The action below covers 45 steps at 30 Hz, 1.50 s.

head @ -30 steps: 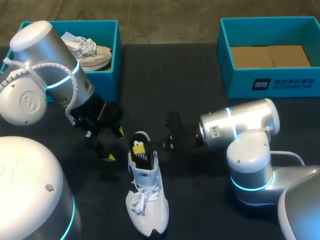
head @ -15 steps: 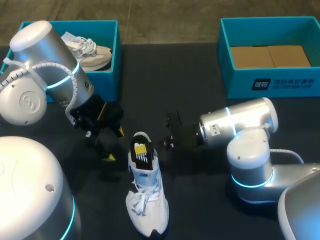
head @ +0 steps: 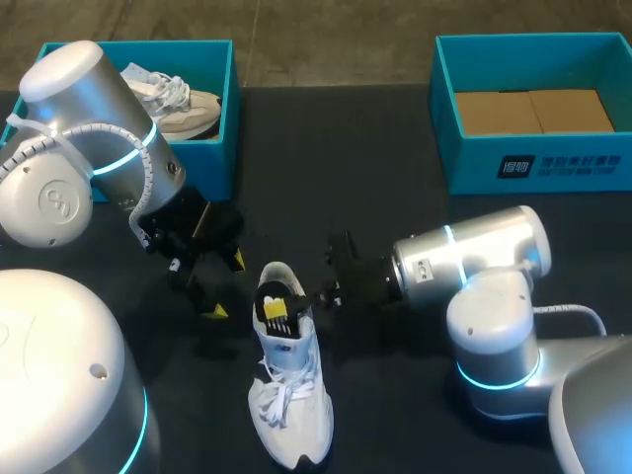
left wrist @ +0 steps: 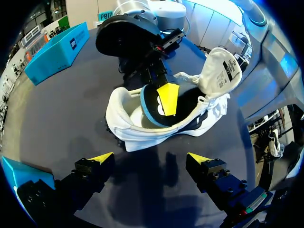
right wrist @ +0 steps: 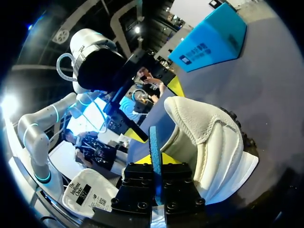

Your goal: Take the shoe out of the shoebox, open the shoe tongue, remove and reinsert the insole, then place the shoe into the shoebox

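The white shoe point(head: 288, 390) lies on the black table, heel toward the back, its tongue point(left wrist: 222, 71) folded out. My right gripper point(head: 283, 304) reaches into the heel opening and is shut on the dark, blue-edged insole point(left wrist: 153, 108), which stands on edge in the shoe. Up close, the right gripper point(right wrist: 156, 175) pinches the insole's blue edge point(right wrist: 154, 142) beside the shoe's heel point(right wrist: 209, 137). My left gripper point(head: 219, 284) hangs open just left of the shoe; its fingertips point(left wrist: 97, 159) stand wide apart in front of the shoe point(left wrist: 142, 130), touching nothing.
A teal shoebox point(head: 222, 148) at the back left holds another pale shoe point(head: 183, 104). A second teal box point(head: 533, 163) at the back right holds cardboard. The right arm's base point(head: 494, 346) stands right of the shoe.
My right gripper has shut on the insole and shifted slightly toward the table's front; the insole now sits lower in the shoe. The left arm has not moved.
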Available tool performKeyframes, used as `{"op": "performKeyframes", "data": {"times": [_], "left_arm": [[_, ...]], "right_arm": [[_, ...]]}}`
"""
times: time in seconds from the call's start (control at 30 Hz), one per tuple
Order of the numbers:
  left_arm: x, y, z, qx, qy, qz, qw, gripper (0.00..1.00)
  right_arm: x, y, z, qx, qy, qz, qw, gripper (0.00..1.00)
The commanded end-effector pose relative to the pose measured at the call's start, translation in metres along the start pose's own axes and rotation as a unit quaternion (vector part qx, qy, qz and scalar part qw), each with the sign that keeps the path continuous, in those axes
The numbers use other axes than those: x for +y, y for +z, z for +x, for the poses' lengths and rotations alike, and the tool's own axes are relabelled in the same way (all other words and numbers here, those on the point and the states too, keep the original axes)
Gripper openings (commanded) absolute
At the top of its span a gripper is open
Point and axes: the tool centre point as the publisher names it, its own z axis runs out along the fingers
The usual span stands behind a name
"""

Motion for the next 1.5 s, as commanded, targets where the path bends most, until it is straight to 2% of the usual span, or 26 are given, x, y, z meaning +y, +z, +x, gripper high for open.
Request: {"op": "performKeyframes", "data": {"times": [0.03,0.07,0.17,0.4,0.53,0.57,0.6,0.97,1.23,1.27,1.4,1.5], "left_arm": [[0.000,0.000,0.000,0.000,0.000,-0.001,1.000,1.00],[0.000,0.000,0.000,0.000,0.000,-0.001,1.000,1.00],[0.000,0.000,0.000,0.000,0.000,-0.001,1.000,1.00],[0.000,0.000,0.000,0.000,0.000,-0.001,1.000,1.00],[0.000,0.000,0.000,0.000,0.000,-0.001,1.000,1.00],[0.000,0.000,0.000,0.000,0.000,-0.001,1.000,1.00],[0.000,0.000,0.000,0.000,0.000,-0.001,1.000,1.00],[0.000,0.000,0.000,0.000,0.000,-0.001,1.000,1.00],[0.000,0.000,0.000,0.000,0.000,-0.001,1.000,1.00],[0.000,0.000,0.000,0.000,0.000,-0.001,1.000,1.00],[0.000,0.000,0.000,0.000,0.000,-0.001,1.000,1.00],[0.000,0.000,0.000,0.000,0.000,-0.001,1.000,1.00]], "right_arm": [[0.001,-0.001,0.004,-0.004,-0.004,-0.003,1.000,0.30],[0.003,-0.001,0.003,-0.005,-0.006,-0.004,1.000,0.37],[0.009,-0.003,0.004,-0.006,-0.012,-0.004,1.000,0.39],[0.020,-0.005,0.003,-0.009,-0.024,-0.004,1.000,0.31],[0.024,-0.006,0.002,-0.009,-0.026,-0.005,1.000,0.16],[0.024,-0.006,0.001,-0.010,-0.026,-0.005,1.000,0.04],[0.024,-0.006,0.000,-0.010,-0.026,-0.006,1.000,0.00],[0.006,0.000,-0.010,-0.007,0.009,-0.001,1.000,0.00],[-0.005,0.001,-0.004,-0.011,0.019,-0.001,1.000,0.00],[-0.004,0.001,-0.002,-0.012,0.016,-0.002,1.000,0.03],[0.003,0.000,0.005,-0.017,-0.003,-0.005,1.000,0.38],[0.010,0.000,0.008,-0.022,-0.013,-0.005,1.000,0.45]]}}
